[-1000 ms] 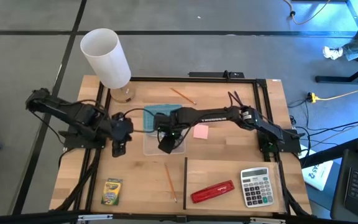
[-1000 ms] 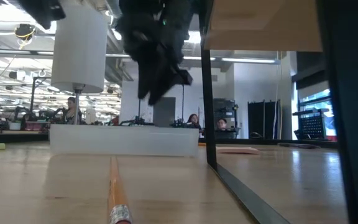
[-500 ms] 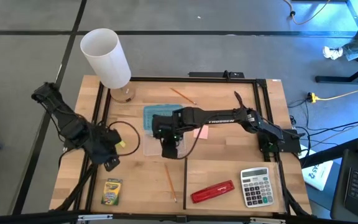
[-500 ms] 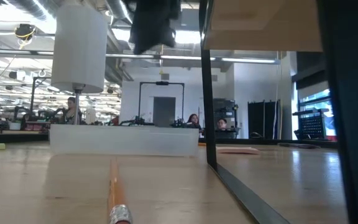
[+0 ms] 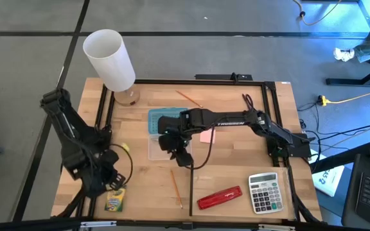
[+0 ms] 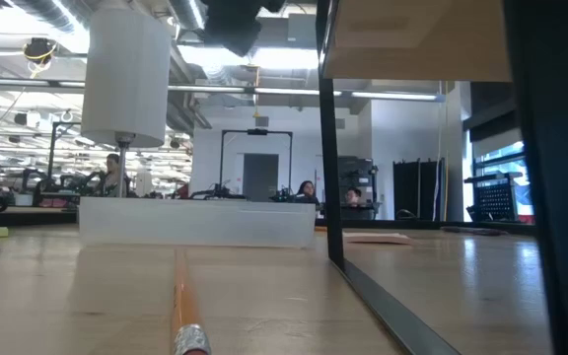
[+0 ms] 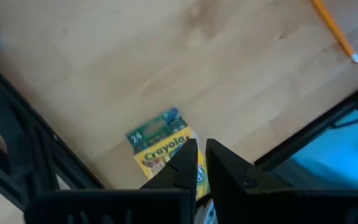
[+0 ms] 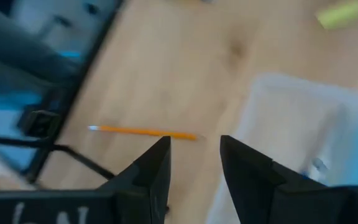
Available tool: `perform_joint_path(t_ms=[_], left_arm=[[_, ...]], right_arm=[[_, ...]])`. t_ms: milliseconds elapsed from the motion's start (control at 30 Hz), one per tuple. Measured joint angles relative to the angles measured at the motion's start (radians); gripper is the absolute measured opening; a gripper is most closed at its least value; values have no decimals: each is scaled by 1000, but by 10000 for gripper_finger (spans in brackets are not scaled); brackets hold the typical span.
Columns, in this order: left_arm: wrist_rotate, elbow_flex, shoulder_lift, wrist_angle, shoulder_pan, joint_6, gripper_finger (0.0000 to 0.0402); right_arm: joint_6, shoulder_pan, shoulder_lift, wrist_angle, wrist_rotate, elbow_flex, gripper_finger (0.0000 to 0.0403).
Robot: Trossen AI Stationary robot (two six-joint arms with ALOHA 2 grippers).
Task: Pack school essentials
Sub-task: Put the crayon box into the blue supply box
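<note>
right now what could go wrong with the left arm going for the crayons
The left gripper hovers over the crayon box with its fingers shut, so it may shove the box instead of gripping it. The box lies close to the black frame rail, so an opened finger might strike it.

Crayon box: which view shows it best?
The left wrist view: the crayon box lies close, label readable, beyond the shut left tool. The high view shows it small and partly covered; low and right wrist views miss it.
</note>
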Motion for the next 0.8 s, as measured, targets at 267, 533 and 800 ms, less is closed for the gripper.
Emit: perform_joint_path(t_ms=[267,533,800], left_arm=[[0,0,44,30,-53,-139,27],[-34,0,46,61,-56,-144,27],[45,0,48,44,-57,-215,27]], right_arm=[[-105,-30,-1,101,-247,-1,141],[-106,-30,-2,126,-214,-2,141],[-102,-30,-2,135,-177,-2,141]])
